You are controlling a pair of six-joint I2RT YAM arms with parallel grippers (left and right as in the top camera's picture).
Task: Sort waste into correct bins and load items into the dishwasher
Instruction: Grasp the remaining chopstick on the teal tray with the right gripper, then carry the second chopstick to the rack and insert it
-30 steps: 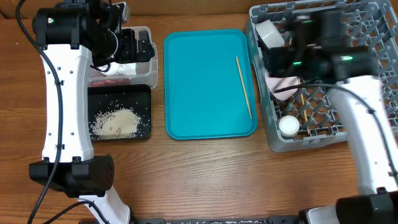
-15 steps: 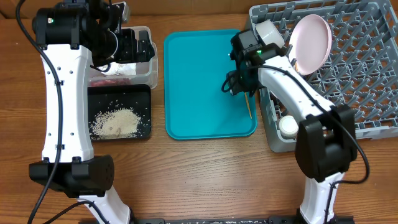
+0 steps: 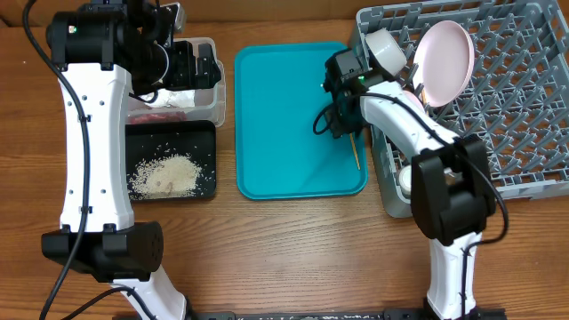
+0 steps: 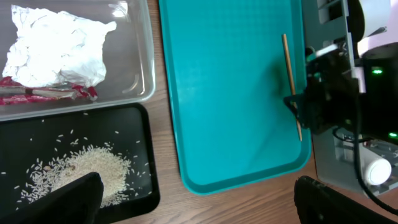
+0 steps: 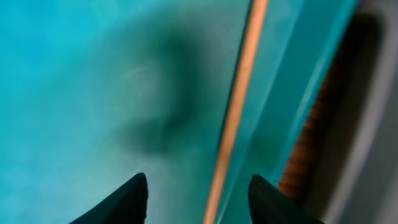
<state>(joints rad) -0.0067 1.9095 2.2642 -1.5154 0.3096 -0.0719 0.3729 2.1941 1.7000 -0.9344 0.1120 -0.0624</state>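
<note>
While the left gripper (image 3: 194, 64) hangs with its fingers spread wide over the clear tub (image 4: 140, 68) near the tabletop's far left corner, the right gripper (image 5: 202, 196) sits low over the teal tray's (image 3: 284, 116) right edge. Its fingers stand partly apart, straddling the wooden chopstick (image 4: 289, 68) without gripping it; the stick lies along that edge. The tub holds the crumpled tissue (image 4: 53, 46) and red scraps (image 4: 56, 93). Just in front of it, the black tray (image 4: 146, 155) carries the rice (image 4: 81, 174). A plate (image 3: 444, 60) stands on edge in the grey rack (image 3: 516, 124) at the tabletop's right side.
</note>
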